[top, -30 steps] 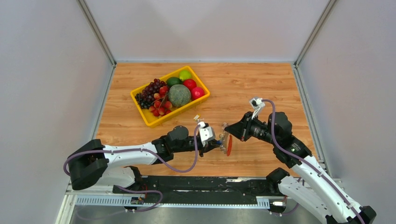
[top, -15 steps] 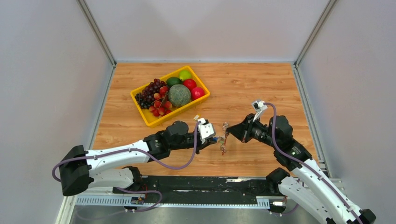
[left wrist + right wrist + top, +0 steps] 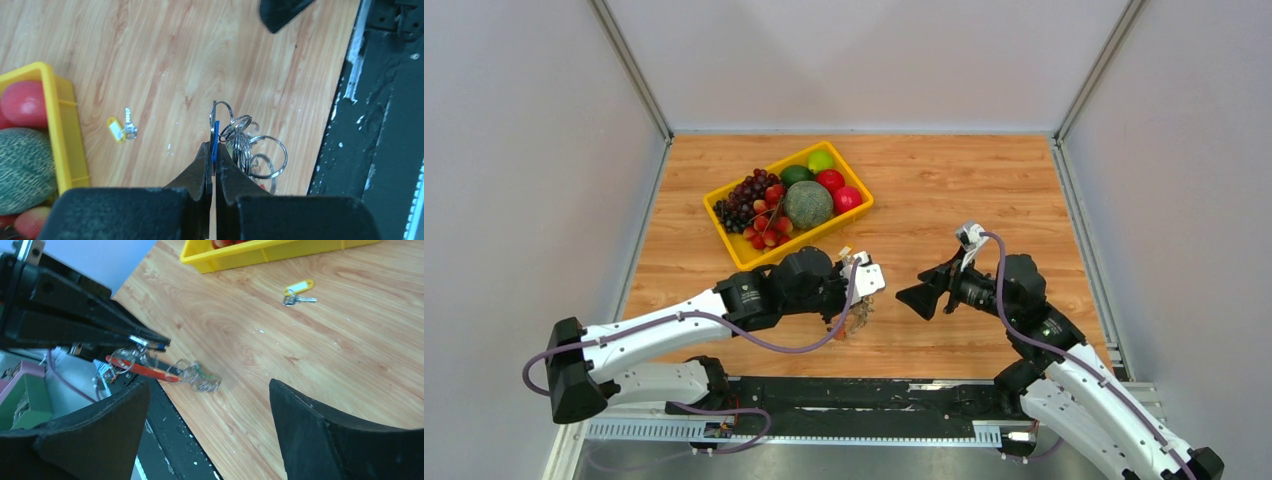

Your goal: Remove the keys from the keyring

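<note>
My left gripper [image 3: 214, 148] is shut on a blue-headed key [image 3: 215, 134]. The keyring [image 3: 252, 152], a bunch of silvery rings, hangs from that key well above the table. In the right wrist view the keyring's red fob [image 3: 145, 369] and chain cluster [image 3: 201, 380] dangle under the left fingers [image 3: 125, 325]. My right gripper [image 3: 210, 432] stands open and holds nothing, a short way right of the keyring [image 3: 859, 318] in the top view. One loose key with a pale yellow tag [image 3: 120, 129] lies flat on the wood, also visible as the tagged key [image 3: 299, 290].
A yellow tray [image 3: 746, 258] of fruit stands at the back left, with a melon [image 3: 808, 204], grapes [image 3: 742, 197] and red fruit. The table's near edge and the black rail [image 3: 380, 125] run close beside the hanging keyring.
My right gripper has opened and let go of the keyring. The left gripper has carried the keyring left, away from the right gripper.
</note>
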### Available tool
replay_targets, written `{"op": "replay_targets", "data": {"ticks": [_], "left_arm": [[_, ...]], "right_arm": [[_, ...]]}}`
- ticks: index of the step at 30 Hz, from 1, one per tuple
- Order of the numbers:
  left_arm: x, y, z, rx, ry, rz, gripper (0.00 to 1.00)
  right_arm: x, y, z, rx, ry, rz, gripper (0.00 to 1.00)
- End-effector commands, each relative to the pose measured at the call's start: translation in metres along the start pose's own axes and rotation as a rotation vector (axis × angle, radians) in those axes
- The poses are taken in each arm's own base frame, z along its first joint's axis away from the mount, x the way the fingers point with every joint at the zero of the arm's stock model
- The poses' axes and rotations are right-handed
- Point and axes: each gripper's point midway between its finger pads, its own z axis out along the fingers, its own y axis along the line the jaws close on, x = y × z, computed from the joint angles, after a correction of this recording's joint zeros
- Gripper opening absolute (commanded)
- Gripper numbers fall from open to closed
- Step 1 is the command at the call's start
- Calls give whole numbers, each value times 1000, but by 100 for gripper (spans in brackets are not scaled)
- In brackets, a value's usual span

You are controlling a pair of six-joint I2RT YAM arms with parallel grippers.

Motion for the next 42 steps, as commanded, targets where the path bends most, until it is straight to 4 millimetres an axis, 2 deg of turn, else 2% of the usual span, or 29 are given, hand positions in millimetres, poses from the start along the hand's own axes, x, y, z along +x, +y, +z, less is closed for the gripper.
{"op": "replay_targets", "data": {"ticks": [1, 5, 8, 13, 18, 25, 33, 42], "left_arm": [[-18, 16, -25, -59, 5, 98, 0], [-28, 17, -38, -56, -12, 119, 0], [-36, 15, -45, -44, -41, 122, 0], [-44, 11, -52, -28, -83, 121, 0], [-50, 7, -54, -11, -106, 122, 0], [-59, 1, -57, 13, -128, 123, 0], [-67, -7, -56, 36, -146, 128, 0], [-72, -18, -51, 64, -145, 141, 0]], "right_arm": [[-10, 29, -3, -180, -71, -113, 90], [-13, 39, -6, -244, -134, -97, 82], [-13, 54, -13, -338, -165, -131, 74], [-19, 69, -22, -406, -221, -196, 54], [-26, 86, -30, -472, -268, -266, 44], [-23, 103, -25, -541, -242, -303, 40], [-20, 112, -13, -552, -219, -323, 36], [-20, 127, -8, -581, -234, -349, 33]]}}
